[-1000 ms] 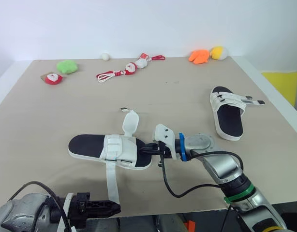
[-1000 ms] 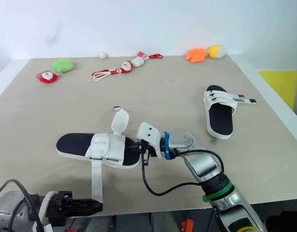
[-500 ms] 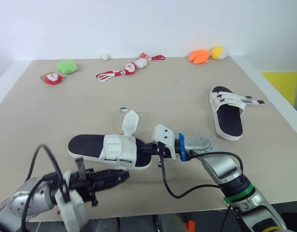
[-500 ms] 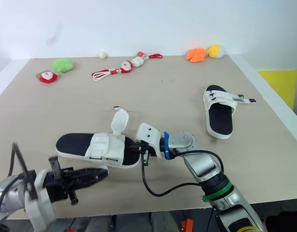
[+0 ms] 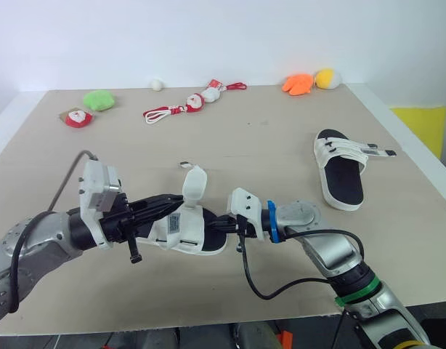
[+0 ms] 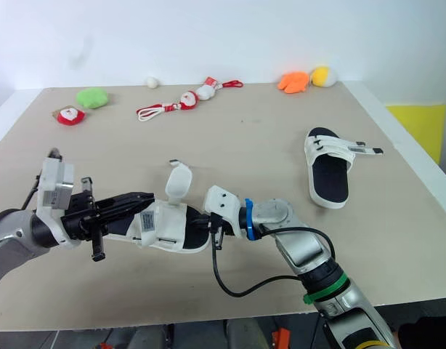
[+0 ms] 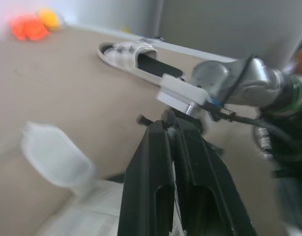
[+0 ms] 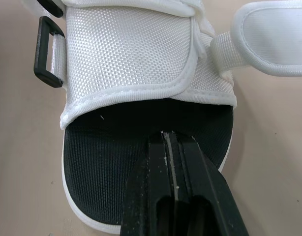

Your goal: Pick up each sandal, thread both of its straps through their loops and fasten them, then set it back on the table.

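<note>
The near sandal (image 5: 188, 227), white with a black footbed, lies in the table's front middle. One strap (image 5: 195, 185) stands up from its far side. My left gripper (image 5: 181, 201) reaches over the sandal's upper from the left, shut on the other, long strap, which shows as a thin white strip between its fingers (image 7: 156, 162). My right gripper (image 8: 169, 135) is shut, its tips resting on the footbed at the toe end, just short of the upper and its black loop (image 8: 47, 59). A second sandal (image 5: 343, 178) lies at the right, straps across it.
Small toys line the back edge: a green one (image 5: 99, 99), a red one (image 5: 79, 117), a red-and-white cord (image 5: 187, 107), a white ball (image 5: 157, 84), an orange one (image 5: 299, 84) and a yellow one (image 5: 328, 78). The table's front edge runs close below both arms.
My left arm rose from just over the front edge and swung over the near sandal. The long strap that lay toward the front edge is gone from there. The right arm has not moved.
</note>
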Robot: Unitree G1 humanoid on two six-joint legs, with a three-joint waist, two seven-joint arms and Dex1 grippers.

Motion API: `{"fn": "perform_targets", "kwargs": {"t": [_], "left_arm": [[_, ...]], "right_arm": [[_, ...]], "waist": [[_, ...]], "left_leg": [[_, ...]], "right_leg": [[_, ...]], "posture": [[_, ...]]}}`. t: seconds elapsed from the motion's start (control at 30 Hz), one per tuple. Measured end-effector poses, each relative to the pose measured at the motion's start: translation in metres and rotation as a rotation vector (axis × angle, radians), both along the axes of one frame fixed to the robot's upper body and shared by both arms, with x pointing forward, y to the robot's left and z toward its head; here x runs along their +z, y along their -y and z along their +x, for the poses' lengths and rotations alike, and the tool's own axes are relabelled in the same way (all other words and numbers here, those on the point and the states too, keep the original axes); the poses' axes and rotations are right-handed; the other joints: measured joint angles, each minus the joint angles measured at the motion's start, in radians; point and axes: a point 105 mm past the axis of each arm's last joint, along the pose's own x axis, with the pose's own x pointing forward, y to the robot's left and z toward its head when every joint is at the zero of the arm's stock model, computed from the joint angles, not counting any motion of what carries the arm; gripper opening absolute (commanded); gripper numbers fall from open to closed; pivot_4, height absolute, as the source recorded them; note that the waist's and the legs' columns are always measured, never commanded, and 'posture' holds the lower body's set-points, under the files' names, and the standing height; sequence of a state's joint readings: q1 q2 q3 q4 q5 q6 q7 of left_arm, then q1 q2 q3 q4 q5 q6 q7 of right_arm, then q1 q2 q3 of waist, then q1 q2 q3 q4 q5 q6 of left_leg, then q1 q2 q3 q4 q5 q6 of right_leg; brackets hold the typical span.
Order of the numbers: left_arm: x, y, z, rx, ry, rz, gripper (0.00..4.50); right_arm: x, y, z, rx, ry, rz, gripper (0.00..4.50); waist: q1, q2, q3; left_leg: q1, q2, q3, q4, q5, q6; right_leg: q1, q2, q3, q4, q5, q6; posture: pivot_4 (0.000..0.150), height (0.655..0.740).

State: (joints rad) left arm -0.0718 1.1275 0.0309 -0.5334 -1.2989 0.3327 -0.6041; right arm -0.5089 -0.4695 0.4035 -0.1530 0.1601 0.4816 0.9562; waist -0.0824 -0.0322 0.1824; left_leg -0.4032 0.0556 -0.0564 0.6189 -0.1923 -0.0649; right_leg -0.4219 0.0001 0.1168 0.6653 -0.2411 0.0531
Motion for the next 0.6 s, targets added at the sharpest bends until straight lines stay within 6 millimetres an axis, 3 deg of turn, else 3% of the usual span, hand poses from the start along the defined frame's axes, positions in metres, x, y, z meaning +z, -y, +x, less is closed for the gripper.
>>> {"fn": "perform_targets", "kwargs": {"t": [0.33, 0.6], "left_arm": [[-0.009, -0.013, 0.032, 0.028, -0.167, -0.092, 0.06], [-0.01, -0.018, 0.041, -0.122, -0.328, -0.14, 0.06]], "right_arm": [[0.0, -0.001, 0.0, 0.0, 0.005, -0.002, 0.0], [0.0, -0.002, 0.0, 0.001, 0.006, 0.001, 0.0]], "waist": [[-0.001, 0.0, 0.0], [-0.003, -0.001, -0.001]], "left_leg": [[0.0, 0.0, -0.001, 0.0, 0.0, 0.0], [-0.001, 0.001, -0.001, 0.0, 0.0, 0.0]], "right_leg": [[0.0, 0.001, 0.0, 0.0, 0.0, 0.0], [-0.001, 0.002, 0.0, 0.0, 0.0, 0.0]], "posture": [[0.15, 0.74], [0.15, 0.74]]}}
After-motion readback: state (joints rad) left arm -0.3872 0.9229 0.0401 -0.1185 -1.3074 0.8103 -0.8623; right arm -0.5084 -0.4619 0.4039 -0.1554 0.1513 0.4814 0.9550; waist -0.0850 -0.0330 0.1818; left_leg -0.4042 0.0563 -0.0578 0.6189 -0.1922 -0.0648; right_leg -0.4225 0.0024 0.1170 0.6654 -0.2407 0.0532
